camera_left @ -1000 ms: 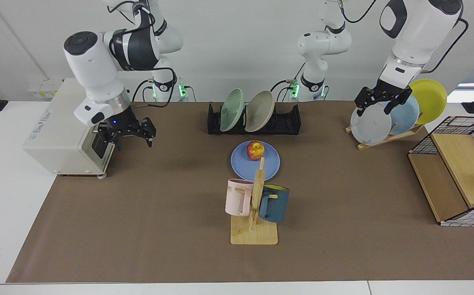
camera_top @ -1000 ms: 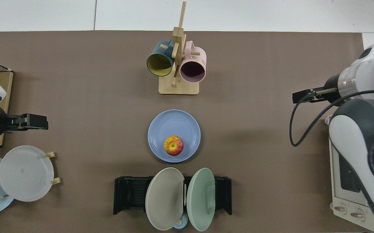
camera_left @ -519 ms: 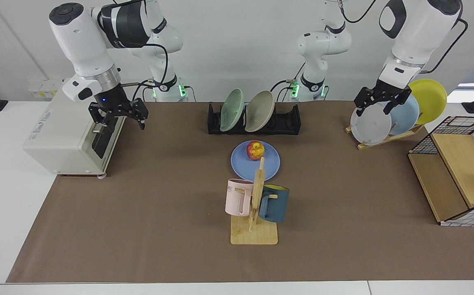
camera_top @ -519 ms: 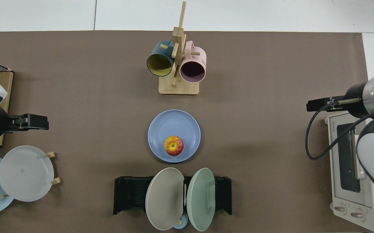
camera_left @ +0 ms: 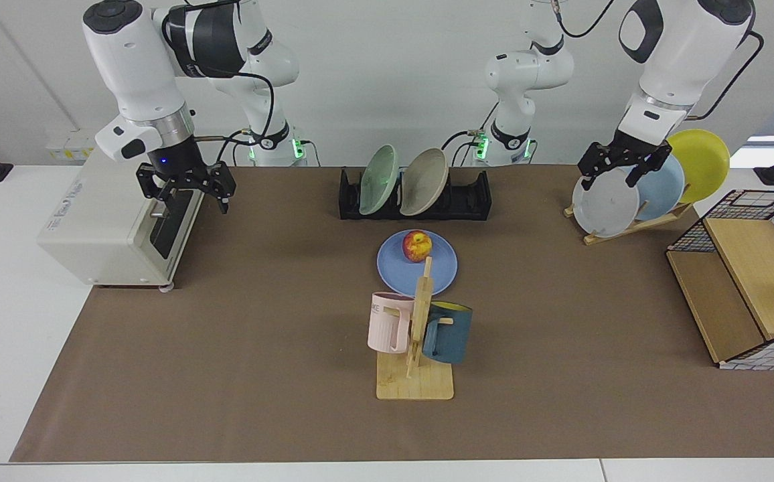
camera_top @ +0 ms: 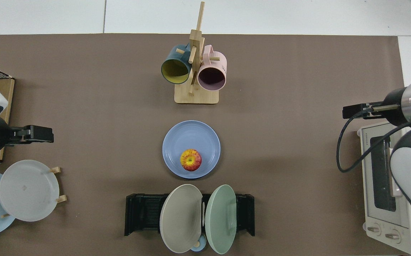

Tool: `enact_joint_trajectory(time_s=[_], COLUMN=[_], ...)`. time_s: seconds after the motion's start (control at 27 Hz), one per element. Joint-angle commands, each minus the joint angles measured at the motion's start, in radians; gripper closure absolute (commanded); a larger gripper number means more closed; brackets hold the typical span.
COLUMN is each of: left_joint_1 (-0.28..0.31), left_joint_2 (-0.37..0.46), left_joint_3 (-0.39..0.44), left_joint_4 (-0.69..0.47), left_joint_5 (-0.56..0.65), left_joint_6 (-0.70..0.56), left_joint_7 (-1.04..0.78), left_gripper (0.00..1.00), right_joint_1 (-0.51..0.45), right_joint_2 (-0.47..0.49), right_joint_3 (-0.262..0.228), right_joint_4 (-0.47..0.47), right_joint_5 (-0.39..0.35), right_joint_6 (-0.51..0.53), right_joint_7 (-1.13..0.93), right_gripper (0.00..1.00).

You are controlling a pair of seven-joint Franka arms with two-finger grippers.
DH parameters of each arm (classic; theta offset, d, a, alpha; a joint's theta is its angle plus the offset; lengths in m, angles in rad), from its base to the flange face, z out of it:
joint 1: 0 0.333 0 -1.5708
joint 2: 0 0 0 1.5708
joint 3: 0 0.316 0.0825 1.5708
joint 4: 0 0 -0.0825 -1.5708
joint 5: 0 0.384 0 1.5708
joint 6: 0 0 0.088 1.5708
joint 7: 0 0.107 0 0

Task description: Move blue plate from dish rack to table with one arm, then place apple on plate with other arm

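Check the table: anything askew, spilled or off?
Nothing stands out. The apple sits on the blue plate, flat on the table, off-centre toward the dish rack. Nothing spilled. Right end effector hangs open by the toaster oven, left end effector open above the plate stand.

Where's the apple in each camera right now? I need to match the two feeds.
Facing view: the apple sits on the blue plate, on the side toward the dish rack, behind the mug tree.
Top view: the apple lies low on the blue plate, just above the dish rack.
Shared landmark: the mug tree.
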State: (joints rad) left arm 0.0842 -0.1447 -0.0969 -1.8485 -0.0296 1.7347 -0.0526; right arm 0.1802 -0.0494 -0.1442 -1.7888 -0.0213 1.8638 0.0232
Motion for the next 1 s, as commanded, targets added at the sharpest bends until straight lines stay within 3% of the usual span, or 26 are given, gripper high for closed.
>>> enact_joint_trajectory(time_s=[0.0,0.56,0.63,0.85,0.96], left_joint_1=[-0.012,-0.012,-0.012,-0.014,-0.012], left_joint_2=[-0.019,-0.012,-0.012,-0.012,-0.012], left_joint_3=[0.009,0.008,0.008,0.006,0.006], left_joint_4=[-0.026,-0.026,-0.026,-0.026,-0.026], left_joint_5=[-0.007,-0.007,-0.007,-0.007,-0.007], left_joint_6=[0.023,0.023,0.023,0.023,0.023], left_joint_7=[0.002,0.002,0.002,0.002,0.000], left_gripper=[0.00,0.00,0.00,0.00,0.00], right_joint_1=[-0.011,-0.040,-0.082,-0.206,-0.208], right_joint_2=[0.014,0.013,0.011,0.008,0.006], right_joint_3=[0.009,0.018,0.043,0.184,0.192], right_joint_4=[0.025,0.052,0.052,0.051,0.049], right_joint_5=[-0.012,0.004,0.001,0.001,0.001], right_joint_6=[-0.017,-0.069,-0.069,-0.078,-0.081], right_joint_7=[0.018,0.029,0.029,0.030,0.030], right_gripper=[0.00,0.00,0.00,0.00,0.00])
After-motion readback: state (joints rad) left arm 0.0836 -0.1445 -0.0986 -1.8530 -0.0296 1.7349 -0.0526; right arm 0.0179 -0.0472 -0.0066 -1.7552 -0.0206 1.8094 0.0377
